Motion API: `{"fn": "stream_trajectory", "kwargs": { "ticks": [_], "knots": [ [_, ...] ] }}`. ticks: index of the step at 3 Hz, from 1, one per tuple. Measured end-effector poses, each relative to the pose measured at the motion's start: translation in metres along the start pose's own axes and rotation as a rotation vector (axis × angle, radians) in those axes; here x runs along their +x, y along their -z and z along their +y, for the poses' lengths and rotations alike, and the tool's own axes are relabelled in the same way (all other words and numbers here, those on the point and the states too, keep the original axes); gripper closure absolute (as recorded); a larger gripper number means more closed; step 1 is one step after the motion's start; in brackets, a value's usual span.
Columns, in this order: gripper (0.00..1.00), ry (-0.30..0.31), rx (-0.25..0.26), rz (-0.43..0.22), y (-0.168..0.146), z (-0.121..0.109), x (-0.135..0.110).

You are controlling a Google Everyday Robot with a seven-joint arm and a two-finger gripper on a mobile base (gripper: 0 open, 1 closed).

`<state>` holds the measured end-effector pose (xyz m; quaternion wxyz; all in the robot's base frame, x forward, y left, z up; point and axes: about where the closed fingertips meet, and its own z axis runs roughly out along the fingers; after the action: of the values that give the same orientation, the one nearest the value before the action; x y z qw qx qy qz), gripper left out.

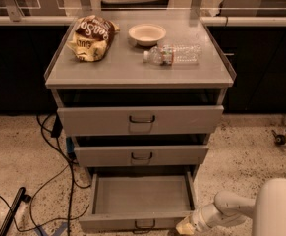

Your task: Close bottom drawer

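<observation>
The bottom drawer [141, 196] is the lowest of the grey cabinet's three. It stands pulled far out and its inside is empty. A small dark loop handle [144, 224] sits on its short front panel at the bottom edge of the view. My gripper [185, 226] is at the drawer's front right corner, low by the floor, at the end of the white arm [226, 210] coming in from the lower right.
The middle drawer [141, 155] and the top drawer [140, 119] are each slightly out. On the cabinet top lie a chip bag [92, 37], a bowl [147, 34] and a plastic bottle [173, 54]. Cables [54, 181] trail on the floor at left.
</observation>
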<state>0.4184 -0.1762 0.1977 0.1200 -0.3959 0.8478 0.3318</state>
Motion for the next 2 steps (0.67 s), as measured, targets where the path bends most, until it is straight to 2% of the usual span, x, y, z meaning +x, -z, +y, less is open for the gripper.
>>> {"fn": "stream_trajectory", "kwargs": {
  "ticks": [1,2],
  "knots": [
    [0.36,0.0,0.0,0.0,0.0,0.0,0.0],
    [0.11,-0.013,0.004,-0.014,-0.011,-0.015,-0.007]
  ]
}}
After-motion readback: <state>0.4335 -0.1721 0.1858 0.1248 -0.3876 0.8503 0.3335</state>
